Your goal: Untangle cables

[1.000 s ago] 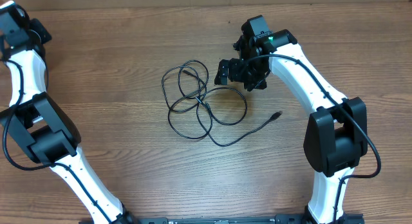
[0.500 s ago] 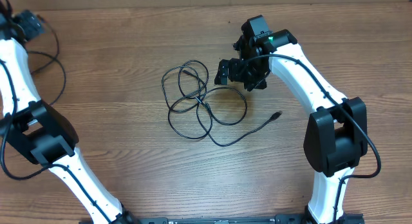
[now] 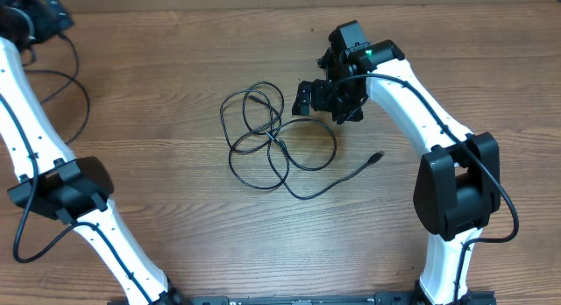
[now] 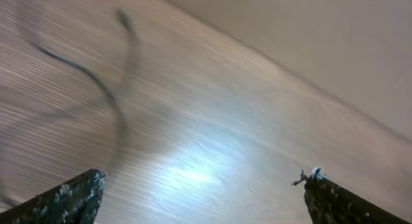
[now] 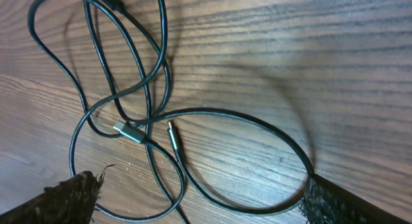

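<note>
Hovering my right pincer (image 3: 304, 96) over the upper right edge of the cables (image 3: 267, 143), jaws apart with nothing in them. The tangle lies in loose overlapping loops mid-worktop (image 3: 175, 226), one plug end (image 3: 377, 155) trailing out to the right. My left pincer (image 4: 203, 180) is at the far left corner, also spread wide and gripping nothing, well apart from the tangle.

Perhaps three cables (image 3: 279, 145) and two arms (image 3: 412, 99).

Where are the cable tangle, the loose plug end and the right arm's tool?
cable tangle (image 3: 279, 145): overhead, central crossing.
loose plug end (image 3: 376, 155): overhead, its tip.
right tool (image 5: 199, 185): right wrist, midway between fingertips.
</note>
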`<state>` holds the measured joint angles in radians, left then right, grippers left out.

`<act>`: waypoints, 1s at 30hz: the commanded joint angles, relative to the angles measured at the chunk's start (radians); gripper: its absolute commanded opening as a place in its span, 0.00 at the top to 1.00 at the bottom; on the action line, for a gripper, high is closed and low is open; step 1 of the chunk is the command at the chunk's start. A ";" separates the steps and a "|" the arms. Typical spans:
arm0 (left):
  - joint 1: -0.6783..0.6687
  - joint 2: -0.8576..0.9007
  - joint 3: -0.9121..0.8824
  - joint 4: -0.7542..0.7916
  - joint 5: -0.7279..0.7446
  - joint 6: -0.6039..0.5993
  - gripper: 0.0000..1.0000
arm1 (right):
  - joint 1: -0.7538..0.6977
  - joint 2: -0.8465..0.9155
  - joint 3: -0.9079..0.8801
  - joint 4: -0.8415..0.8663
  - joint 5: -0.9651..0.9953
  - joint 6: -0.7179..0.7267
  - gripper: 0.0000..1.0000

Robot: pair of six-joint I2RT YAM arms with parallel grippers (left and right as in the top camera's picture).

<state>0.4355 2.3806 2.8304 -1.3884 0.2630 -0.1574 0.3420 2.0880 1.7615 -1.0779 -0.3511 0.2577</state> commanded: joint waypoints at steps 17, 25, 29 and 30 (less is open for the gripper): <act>-0.348 -0.314 0.020 -0.238 -0.223 -0.036 0.01 | -0.050 -0.130 0.007 -0.119 -0.011 0.004 0.00; -0.554 -0.473 0.019 -0.301 -0.454 -0.138 0.00 | -0.082 -0.483 0.007 -0.246 0.141 0.007 0.00; -0.680 -0.571 0.019 -0.301 -0.462 -0.160 0.01 | -0.082 -0.654 0.007 -0.338 0.166 0.008 0.00; -0.710 -0.588 0.019 -0.301 -0.488 -0.187 0.00 | -0.082 -0.687 0.007 -0.354 0.182 0.011 0.00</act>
<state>-0.1871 1.8889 2.8410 -1.6871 -0.1417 -0.2714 0.2565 1.4872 1.7622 -1.3937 -0.2302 0.2623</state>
